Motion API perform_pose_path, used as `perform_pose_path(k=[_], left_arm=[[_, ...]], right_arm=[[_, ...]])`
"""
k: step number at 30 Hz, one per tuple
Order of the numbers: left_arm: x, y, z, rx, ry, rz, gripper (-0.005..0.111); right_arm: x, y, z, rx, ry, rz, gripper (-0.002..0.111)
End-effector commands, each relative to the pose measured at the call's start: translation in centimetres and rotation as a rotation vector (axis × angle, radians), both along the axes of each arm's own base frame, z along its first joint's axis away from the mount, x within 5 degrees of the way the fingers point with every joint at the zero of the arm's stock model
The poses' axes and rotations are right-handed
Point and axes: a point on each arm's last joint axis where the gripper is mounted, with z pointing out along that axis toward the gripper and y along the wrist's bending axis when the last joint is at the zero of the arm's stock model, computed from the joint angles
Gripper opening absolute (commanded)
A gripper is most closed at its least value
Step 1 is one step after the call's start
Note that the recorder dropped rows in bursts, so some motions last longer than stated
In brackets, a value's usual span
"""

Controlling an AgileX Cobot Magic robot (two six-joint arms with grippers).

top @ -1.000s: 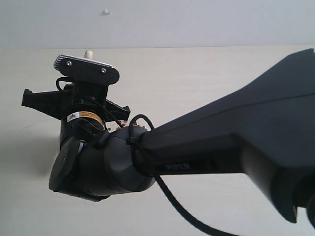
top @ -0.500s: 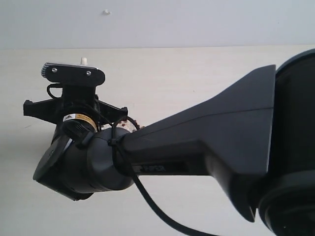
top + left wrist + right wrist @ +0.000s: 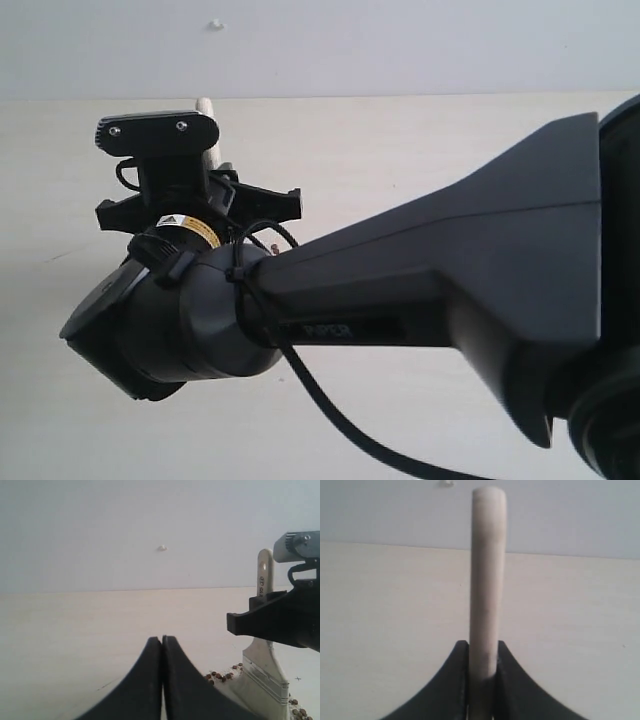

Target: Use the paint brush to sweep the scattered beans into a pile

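The right gripper clamps the paint brush by its handle, with the brush upright and the beans scattered by its ferrule. The left gripper has its jaws pressed together, empty.

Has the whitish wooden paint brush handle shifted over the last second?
Yes. In the exterior view the whitish wooden paint brush handle now stands further right, almost under the small white speck on the wall.

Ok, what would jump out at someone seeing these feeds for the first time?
The right arm, big and black, fills most of the exterior view. The right gripper is clamped on the paint brush, which stands upright, head down among the beans on the table. The left gripper sits shut and empty nearby.
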Motion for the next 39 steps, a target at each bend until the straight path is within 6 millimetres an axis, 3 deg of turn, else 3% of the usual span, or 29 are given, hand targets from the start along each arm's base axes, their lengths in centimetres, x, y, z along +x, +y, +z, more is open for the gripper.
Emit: perform_pose_path(k=[1, 11, 22, 26, 34, 39], left_arm=[[-0.1, 0.0, 0.1, -0.007, -0.008, -0.006, 0.0], [-0.1, 0.0, 0.1, -0.007, -0.008, -0.006, 0.0], [-0.1, 0.0, 0.1, -0.007, -0.008, -0.006, 0.0], [-0.1, 0.0, 0.1, -0.007, -0.008, -0.006, 0.0], [-0.1, 0.0, 0.1, -0.007, -0.008, -0.006, 0.0], [-0.1, 0.0, 0.1, -0.007, -0.008, -0.006, 0.0]], right_arm=[[0.0, -0.2, 0.9, -0.007, -0.021, -0.022, 0.0], [-0.5, 1.8, 3.7, 0.194, -0.086, 0.178, 0.0], [3.6, 0.6, -0.3, 0.404, 0.025, 0.118, 0.0], [4.8, -0.4, -1.2, 0.387, 0.061, 0.07, 0.0], [5.0, -2.4, -0.3, 0.154, -0.008, -0.063, 0.0], [4.9, -2.4, 0.2, 0.154, -0.013, -0.067, 0.0]])
